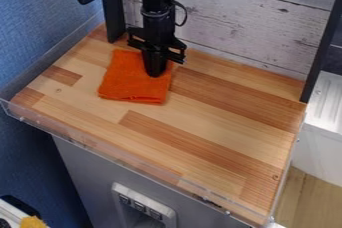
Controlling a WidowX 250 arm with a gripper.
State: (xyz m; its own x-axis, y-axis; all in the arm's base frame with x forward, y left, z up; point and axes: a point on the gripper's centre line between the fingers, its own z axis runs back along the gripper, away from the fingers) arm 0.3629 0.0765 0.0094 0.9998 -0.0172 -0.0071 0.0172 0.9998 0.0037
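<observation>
The black gripper (155, 72) hangs down from the top edge, left of centre, with its tip over the upper right part of an orange cloth (130, 82). The cloth lies flat and looks folded, roughly square, on the wooden table (220, 117) near its back left. The gripper covers part of the cloth's upper right area. Whether its tip touches the cloth cannot be told.
A clear raised rim (120, 156) runs along the table's front edge. White wooden boards (247, 27) stand behind, between dark posts at left (112, 12) and right (322, 47). A blue wall (40, 22) is at the left.
</observation>
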